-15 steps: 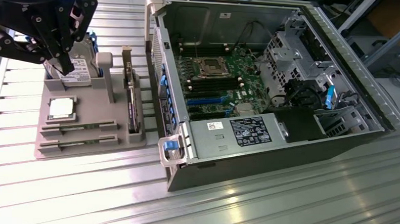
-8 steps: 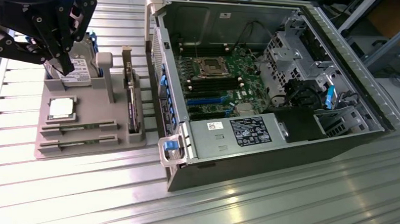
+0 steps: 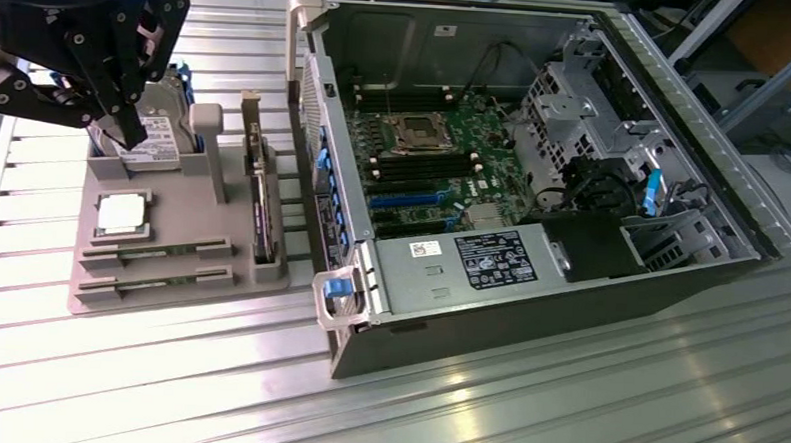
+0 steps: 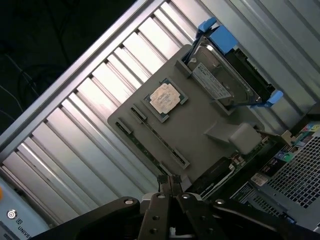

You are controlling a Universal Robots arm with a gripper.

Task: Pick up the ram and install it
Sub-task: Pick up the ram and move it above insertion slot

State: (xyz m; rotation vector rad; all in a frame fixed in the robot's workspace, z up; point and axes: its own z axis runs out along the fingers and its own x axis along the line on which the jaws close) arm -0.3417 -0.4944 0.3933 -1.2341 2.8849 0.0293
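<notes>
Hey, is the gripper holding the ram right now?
No, the gripper is shut with nothing between its fingertips, and the ram lies in the gray tray.

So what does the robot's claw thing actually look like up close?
The gripper is black all over. It is built from flat, angular link bars hinged together with small silvery screws and pins, which show as bright dots against the dark metal. The bars spread from a chunky body and taper into two slim, narrow fingers.
</notes>
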